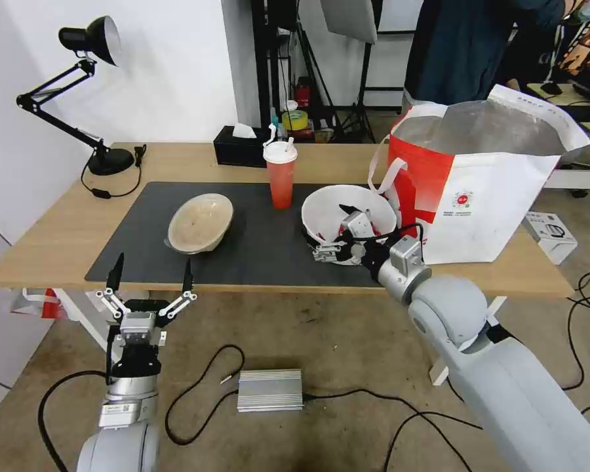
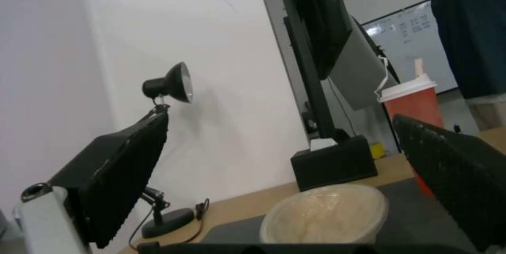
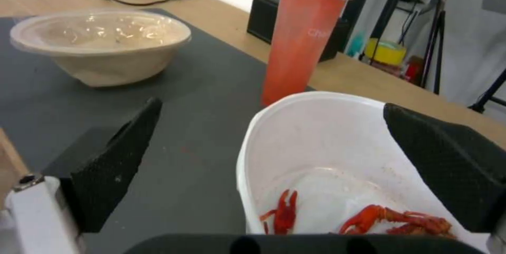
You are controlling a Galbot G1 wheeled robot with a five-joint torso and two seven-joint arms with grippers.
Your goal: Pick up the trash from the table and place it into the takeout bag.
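The white bowl [image 1: 347,213] of red scraps sits on the dark mat [image 1: 255,252], beside the bag [image 1: 478,190]. The right gripper [image 1: 343,237] straddles its near rim, fingers apart, seemingly not yet clamped. The left gripper [image 1: 152,278] hangs wide open, empty, before the table [image 1: 52,229].

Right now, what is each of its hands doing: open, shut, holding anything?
Left hand: open, empty, just off the table's near edge.
Right hand: open, fingers straddling the white bowl's rim, not yet gripping.
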